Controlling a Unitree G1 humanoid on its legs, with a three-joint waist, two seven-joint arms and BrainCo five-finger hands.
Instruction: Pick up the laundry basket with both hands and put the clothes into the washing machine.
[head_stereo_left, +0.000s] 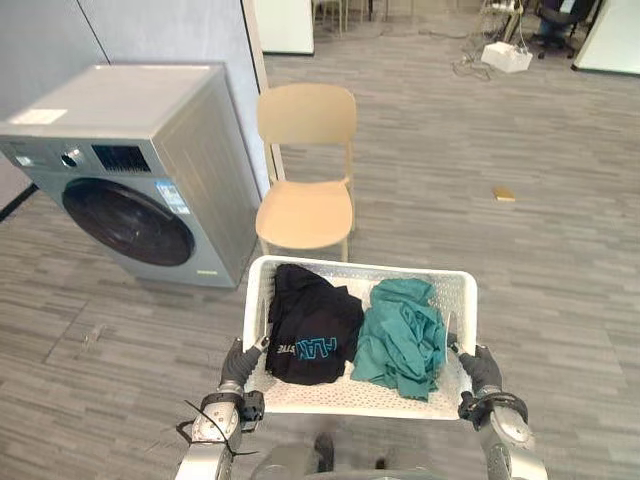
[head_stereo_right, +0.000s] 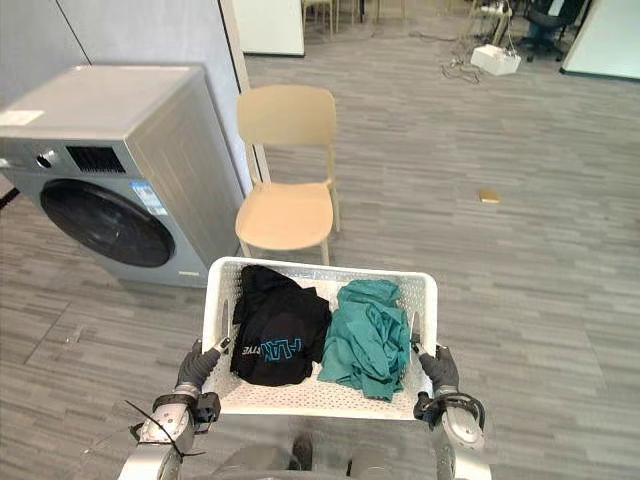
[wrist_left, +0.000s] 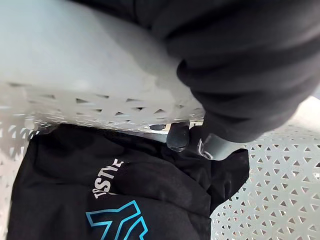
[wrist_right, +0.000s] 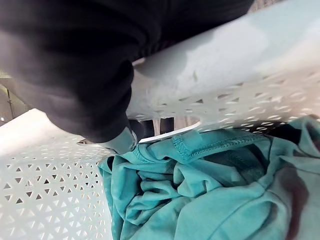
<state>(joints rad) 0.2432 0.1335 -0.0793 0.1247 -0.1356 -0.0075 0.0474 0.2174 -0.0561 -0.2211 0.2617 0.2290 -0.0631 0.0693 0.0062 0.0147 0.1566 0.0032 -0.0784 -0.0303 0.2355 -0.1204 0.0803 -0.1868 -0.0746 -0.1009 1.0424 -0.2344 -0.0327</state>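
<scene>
I hold a white perforated laundry basket up in front of me. Inside lie a black garment with blue print on the left and a teal garment on the right. My left hand grips the basket's left rim, its thumb hooked through the handle slot. My right hand grips the right rim, thumb curled inside above the teal cloth. The grey washing machine stands ahead to the left with its round dark door shut.
A beige plastic chair stands right beyond the basket, beside the washer's right flank. A small yellow object lies on the wood-look floor at right. A white box and cables sit far back.
</scene>
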